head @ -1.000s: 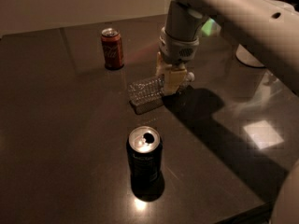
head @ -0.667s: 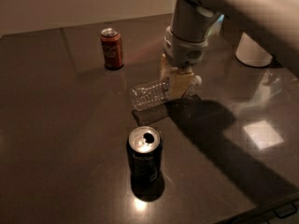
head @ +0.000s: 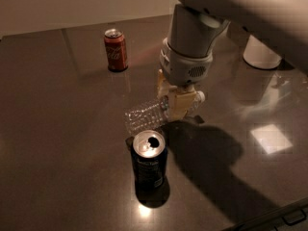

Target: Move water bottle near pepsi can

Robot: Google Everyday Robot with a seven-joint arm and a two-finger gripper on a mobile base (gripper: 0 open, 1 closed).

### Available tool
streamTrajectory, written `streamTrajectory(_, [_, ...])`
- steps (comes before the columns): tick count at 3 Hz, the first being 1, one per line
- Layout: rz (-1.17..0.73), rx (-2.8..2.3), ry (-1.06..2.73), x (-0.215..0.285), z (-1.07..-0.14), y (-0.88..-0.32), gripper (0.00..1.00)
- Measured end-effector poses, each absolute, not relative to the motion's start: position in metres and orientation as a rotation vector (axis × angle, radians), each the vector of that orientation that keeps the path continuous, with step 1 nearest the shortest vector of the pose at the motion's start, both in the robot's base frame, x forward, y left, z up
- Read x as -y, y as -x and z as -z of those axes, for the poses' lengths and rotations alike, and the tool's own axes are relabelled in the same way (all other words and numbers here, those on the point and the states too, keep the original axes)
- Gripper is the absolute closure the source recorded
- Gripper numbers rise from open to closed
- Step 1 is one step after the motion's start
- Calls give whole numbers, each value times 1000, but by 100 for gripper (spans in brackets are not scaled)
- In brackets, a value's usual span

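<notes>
**Carrying the bottle, gripper hangs just behind the pepsi can**

Nearest the camera, the pepsi can (head: 149, 161) stands upright on the dark table (head: 57, 143), its silver top and tab hole catching the light. Just beyond it the bottle (head: 143, 115) is held on its side, its clear ribbed base pointing left and ending right at the can's far rim as seen from here. Whether the two touch cannot be told, but the bottle is clear of the table.

The gripper (head: 179, 107) comes straight down from the arm and is clamped on the bottle's cap end, its pale fingers drawn in narrow around the neck.

By the look of it, the carry is almost over and the placing step is in hand. The next move calls for a gentle lowering and a clean release without nudging the can or letting the round bottle roll away.

Well beyond, a red can (head: 116, 49) stands near the table's far edge, and a white object (head: 262, 54) sits at far right.
</notes>
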State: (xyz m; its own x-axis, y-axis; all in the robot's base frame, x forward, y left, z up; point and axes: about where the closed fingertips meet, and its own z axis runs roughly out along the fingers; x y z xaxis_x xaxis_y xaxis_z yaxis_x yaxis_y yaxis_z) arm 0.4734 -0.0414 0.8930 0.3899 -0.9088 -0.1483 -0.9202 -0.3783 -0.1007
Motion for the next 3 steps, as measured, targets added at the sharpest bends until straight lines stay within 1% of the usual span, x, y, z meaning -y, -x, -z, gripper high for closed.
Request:
streamTrajectory(1, [-114, -1641, 2499, 36, -888, -453, 100])
streamTrajectory(2, [-118, -1648, 2519, 33, -880, -441, 85])
streamTrajectory(3, [-128, -1658, 2530, 30, -873, -433, 61])
